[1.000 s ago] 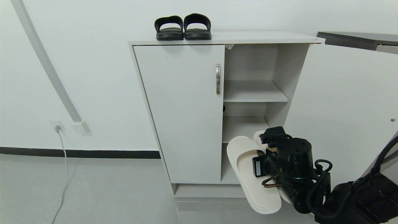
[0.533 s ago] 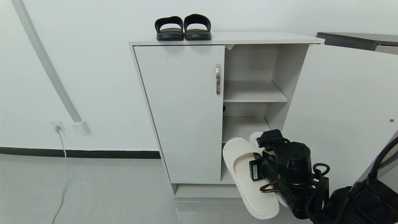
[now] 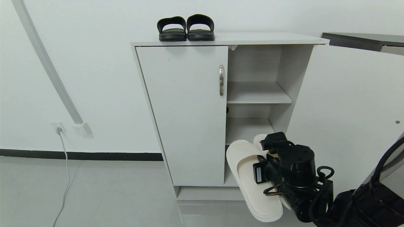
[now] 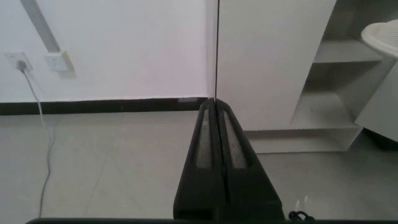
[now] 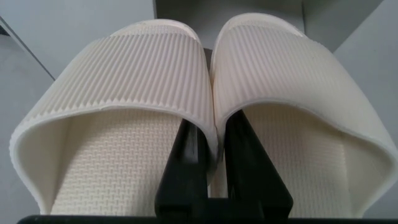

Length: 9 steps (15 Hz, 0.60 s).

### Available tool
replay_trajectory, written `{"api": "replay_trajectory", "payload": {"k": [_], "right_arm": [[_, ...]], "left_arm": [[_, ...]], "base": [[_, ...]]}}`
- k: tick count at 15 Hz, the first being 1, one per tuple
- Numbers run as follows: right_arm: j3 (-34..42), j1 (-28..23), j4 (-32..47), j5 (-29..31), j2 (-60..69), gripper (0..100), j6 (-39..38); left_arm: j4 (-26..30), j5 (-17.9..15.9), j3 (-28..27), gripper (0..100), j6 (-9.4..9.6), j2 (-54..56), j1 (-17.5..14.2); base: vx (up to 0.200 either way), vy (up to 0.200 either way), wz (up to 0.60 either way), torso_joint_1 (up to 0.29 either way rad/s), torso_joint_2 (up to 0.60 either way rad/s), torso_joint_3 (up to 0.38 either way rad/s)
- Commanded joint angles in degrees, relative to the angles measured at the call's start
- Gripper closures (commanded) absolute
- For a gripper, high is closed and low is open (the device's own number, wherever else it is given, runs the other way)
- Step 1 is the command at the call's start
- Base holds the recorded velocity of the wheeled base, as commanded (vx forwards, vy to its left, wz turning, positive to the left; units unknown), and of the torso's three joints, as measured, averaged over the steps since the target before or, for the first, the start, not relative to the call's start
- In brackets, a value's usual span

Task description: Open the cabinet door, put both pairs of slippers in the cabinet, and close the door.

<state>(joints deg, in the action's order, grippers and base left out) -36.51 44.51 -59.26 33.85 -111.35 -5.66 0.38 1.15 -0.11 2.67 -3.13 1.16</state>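
Observation:
The white cabinet (image 3: 180, 113) stands against the wall with its right door (image 3: 347, 110) swung open and its left door closed. A pair of black slippers (image 3: 186, 27) rests on the cabinet top. My right gripper (image 3: 268, 156) is shut on the pair of white slippers (image 3: 249, 176), pinching their inner edges (image 5: 211, 134) together, in front of the open lower compartment. The slippers' toes point toward the cabinet opening. My left gripper (image 4: 216, 134) is shut and holds nothing, low over the floor to the left of the cabinet.
Two bare shelves (image 3: 257, 94) show inside the open right half. A metal handle (image 3: 221, 80) is on the closed left door. A wall socket with a cable (image 3: 61, 138) lies left of the cabinet, above grey floor tiles.
My right gripper with the white slippers shifted slightly left and down a second ago, then stayed almost still. The view itself hardly shifted.

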Motion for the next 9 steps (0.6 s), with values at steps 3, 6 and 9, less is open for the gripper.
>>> {"api": "replay_trajectory", "payload": {"k": [3,6,9], "right_arm": [[-0.32,0.05,-0.42,0.07,-0.01,100,0.12],[-5.24,0.32,-0.42,8.25,-2.29,100,0.73],[-12.18,0.58,0.64,10.27,-7.13,100,-3.4]], "left_arm": [[-0.29,3.25,0.11,100,0.05,3.13,-1.25],[-0.29,0.61,0.11,100,-0.65,3.05,-1.25],[-0.29,0.61,0.11,100,-0.65,3.05,-1.25]], "base": [[0.0,0.0,0.0,0.0,0.0,0.0],[0.0,0.0,0.0,0.0,0.0,0.0],[0.0,0.0,0.0,0.0,0.0,0.0]]}}
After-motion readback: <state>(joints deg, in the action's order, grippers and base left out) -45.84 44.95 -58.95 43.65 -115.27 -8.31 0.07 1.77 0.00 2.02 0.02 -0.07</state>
